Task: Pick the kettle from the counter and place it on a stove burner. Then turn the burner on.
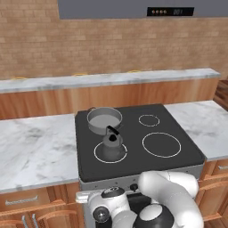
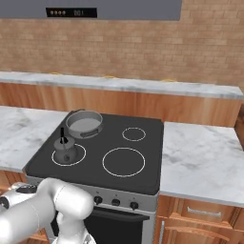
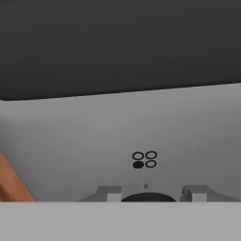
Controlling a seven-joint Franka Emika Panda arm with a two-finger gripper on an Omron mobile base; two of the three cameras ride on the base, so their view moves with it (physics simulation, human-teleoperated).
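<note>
Brick wall behind, with a thin grey marble ledge (image 1: 107, 79) below it and a grey hood with a display (image 1: 171, 11) at the top. White marble counter (image 1: 35, 149) is seen on both sides of a black glass cooktop (image 1: 133, 133). The kettle (image 1: 112, 144) is set upright on the stove burner (image 1: 99, 154), the front left ring; in the right base view the kettle (image 2: 64, 148) is likewise seen inside that ring (image 2: 78, 155), handle standing up. A wider grey pot (image 1: 104, 119) is parked just behind the kettle, close to it; contact cannot be told. The largest ring (image 1: 161, 144) and the smallest ring (image 1: 149, 120) are bare, to the right.

The arm is folded low in front of the stove, the hand at the silver front panel (image 2: 119, 198) where a row of dark knobs (image 2: 116, 202) is seen. In the hand view the gripper (image 3: 153, 192) is seen with two fingertips (image 3: 109, 193) set well apart. A dark round knob (image 3: 148, 197) is seen low between the jaws, with fingertips on either side; whether it is touched cannot be told. Jaws are released, nothing clamped. Just above the jaws a four-circle burner marker (image 3: 144, 159) is printed on the grey panel, lower left circle filled. Beyond the jaws, the dark cooktop edge is seen above the panel. Wooden drawer front (image 3: 12, 183) is to the left of the jaws. The kettle is well above and beyond the jaws, on the cooktop.
</note>
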